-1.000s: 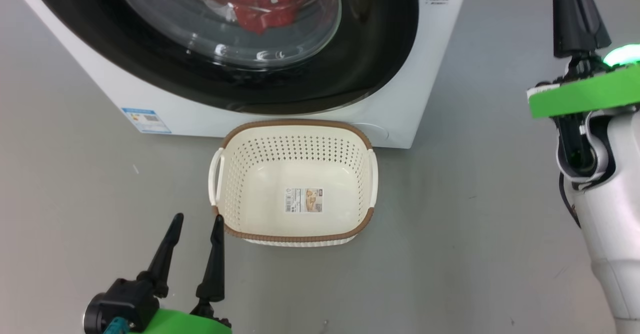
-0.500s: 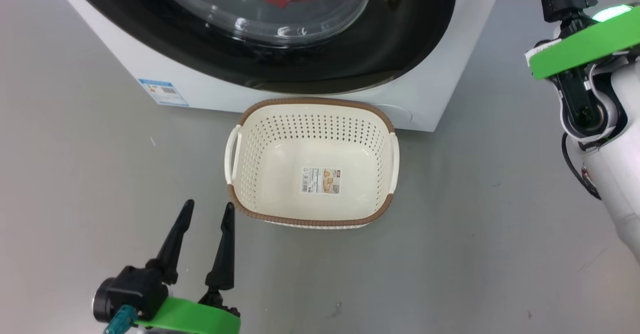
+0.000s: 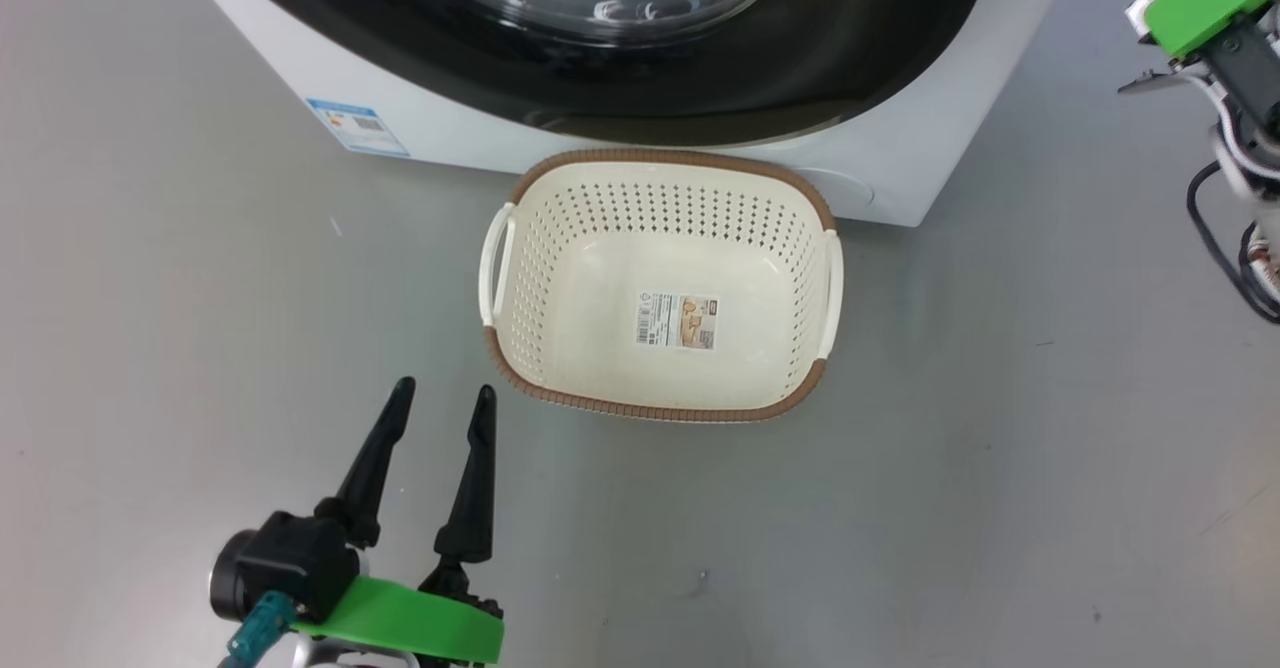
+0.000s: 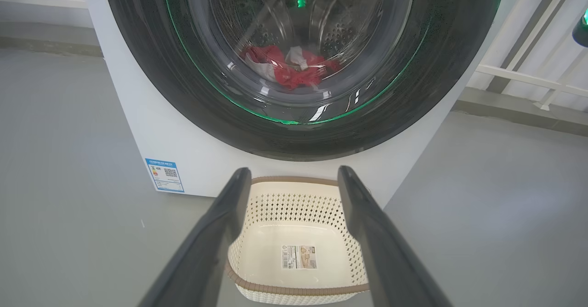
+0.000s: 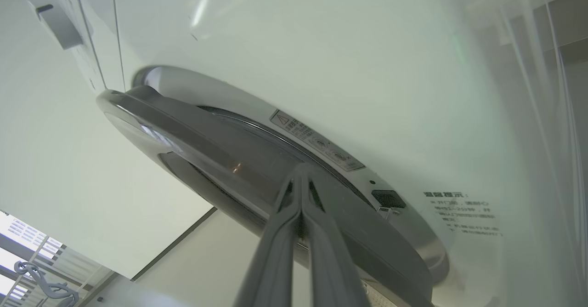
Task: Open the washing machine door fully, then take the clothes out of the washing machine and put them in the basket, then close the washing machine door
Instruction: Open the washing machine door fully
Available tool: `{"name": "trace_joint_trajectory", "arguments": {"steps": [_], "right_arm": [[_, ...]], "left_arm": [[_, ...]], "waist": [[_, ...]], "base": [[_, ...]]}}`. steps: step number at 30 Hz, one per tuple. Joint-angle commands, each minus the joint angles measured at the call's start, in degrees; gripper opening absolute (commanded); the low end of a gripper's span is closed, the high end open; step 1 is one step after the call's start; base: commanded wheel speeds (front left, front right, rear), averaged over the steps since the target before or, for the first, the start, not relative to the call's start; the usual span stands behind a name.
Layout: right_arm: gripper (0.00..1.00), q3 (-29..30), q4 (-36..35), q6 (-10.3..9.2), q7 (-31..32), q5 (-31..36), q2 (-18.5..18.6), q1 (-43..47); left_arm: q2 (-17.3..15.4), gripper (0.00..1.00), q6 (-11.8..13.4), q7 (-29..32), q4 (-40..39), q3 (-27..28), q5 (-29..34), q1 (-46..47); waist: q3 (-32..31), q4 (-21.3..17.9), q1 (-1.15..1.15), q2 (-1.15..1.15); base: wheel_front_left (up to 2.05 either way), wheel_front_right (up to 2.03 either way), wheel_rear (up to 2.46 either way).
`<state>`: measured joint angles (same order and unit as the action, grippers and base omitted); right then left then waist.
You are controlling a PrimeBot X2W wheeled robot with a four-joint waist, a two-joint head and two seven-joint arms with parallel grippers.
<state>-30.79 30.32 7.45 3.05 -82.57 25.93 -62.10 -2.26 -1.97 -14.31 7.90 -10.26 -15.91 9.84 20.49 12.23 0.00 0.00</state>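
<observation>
My left gripper [image 3: 445, 388] hangs low over the grey floor [image 3: 150, 348], its two long dark fingers spread wide with nothing between them and nothing touched. It sits just beside the near left corner of the small cream-white perforated plastic basket with the brown woven-look rim [image 3: 660, 413], apart from it.

My right gripper [image 5: 301, 169] is pressed fully together, the two fingers flat against each other and holding nothing. Their tips lie at the edge of the large round door with the glossy dark rim [image 5: 193, 137], where it meets the white front of the big front-loading washing machine [image 5: 367, 68]. I cannot tell whether they touch it, or whether the door is latched.

The head view shows the basket standing empty on the floor, its far rim against the foot of the washing machine [image 3: 450, 138] below the door [image 3: 800, 78], with a label sticker [image 3: 677, 321] on its bottom and my right arm's green collar [image 3: 1195, 3] at the upper right. The left wrist view looks between the left gripper [image 4: 294, 171] fingers over the basket [image 4: 294, 206] and through the door [image 4: 151, 68] glass to the bright red and white clothes [image 4: 294, 70], bundled low in the steel drum.
</observation>
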Motion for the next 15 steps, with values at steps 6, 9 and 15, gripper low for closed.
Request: {"name": "trace_joint_trajectory", "arguments": {"steps": [6, 9, 15], "right_arm": [[0.0, 0.9, 0.9, 0.03, 8.0, -7.7, 0.6, -3.5], [0.0, 2.2, 2.0, 0.03, 11.8, -11.0, 0.3, -4.3], [0.0, 4.7, 4.5, 0.03, 17.9, -14.7, -0.3, -6.1]], "left_arm": [[-0.6, 1.0, 0.6, -0.7, -1.5, 0.6, -1.3, 1.8], [-0.6, 1.0, 0.8, -0.7, -1.6, 0.2, -1.6, 2.2], [-0.6, 1.0, 0.9, -0.7, -1.8, -0.4, -2.2, 3.1]], "waist": [[2.4, 1.7, 0.0, 0.0], [3.1, 2.1, 0.0, 0.0], [4.8, 3.0, 0.0, 0.0]], "base": [[0.0, 0.0, 0.0], [0.0, 0.0, 0.0], [0.0, 0.0, 0.0]]}}
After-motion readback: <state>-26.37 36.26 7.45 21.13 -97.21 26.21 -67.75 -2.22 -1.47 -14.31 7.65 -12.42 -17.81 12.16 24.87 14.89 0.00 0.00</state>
